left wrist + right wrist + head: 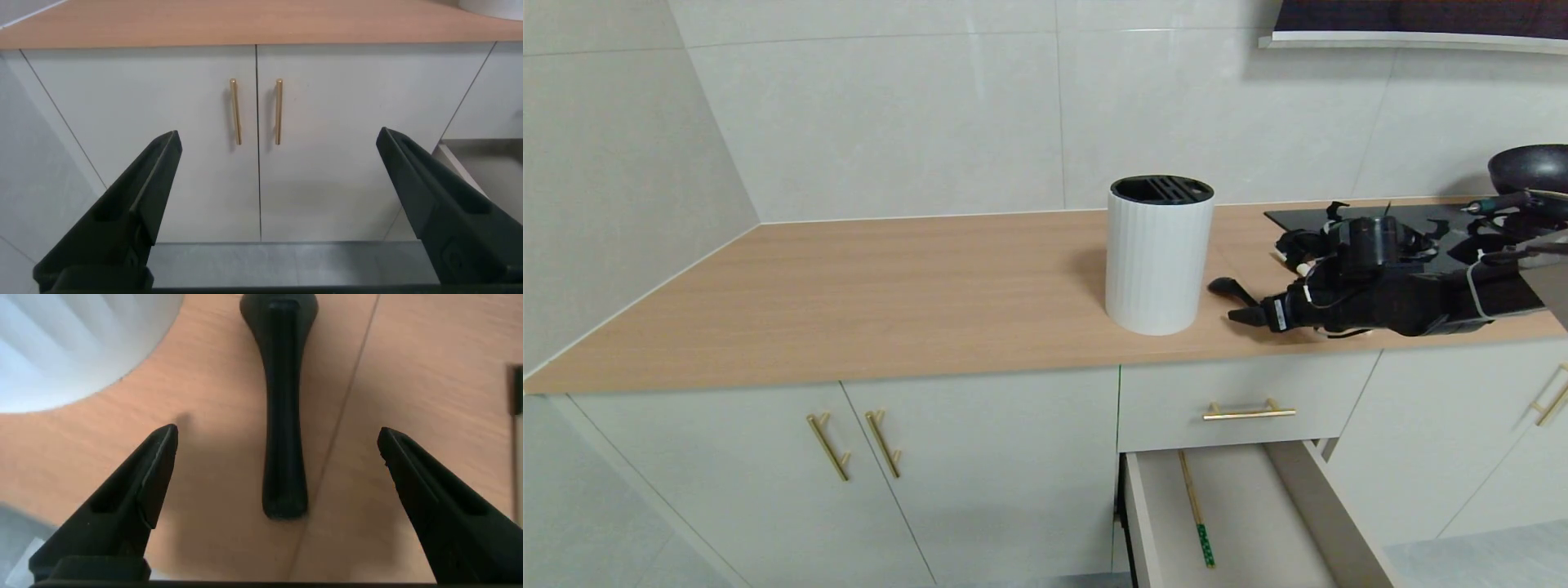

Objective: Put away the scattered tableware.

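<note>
A black utensil handle (282, 416) lies flat on the wooden countertop (890, 294), just right of a white ribbed holder (1158, 257) with a black slotted top. My right gripper (278, 482) is open low over the counter, one finger on each side of the handle and clear of it. In the head view the utensil's wide head pokes out beyond the right gripper (1245, 314) toward the holder. The rest of the utensil is hidden under the arm. My left gripper (278, 204) is open and holds nothing, down in front of the cabinet doors (343, 147).
Below the counter a drawer (1258, 523) stands pulled out, with one wooden chopstick (1194, 502) with a green end lying in it. A black cooktop (1421, 216) and a dark pan (1531, 167) sit at the right. The counter's left half is bare.
</note>
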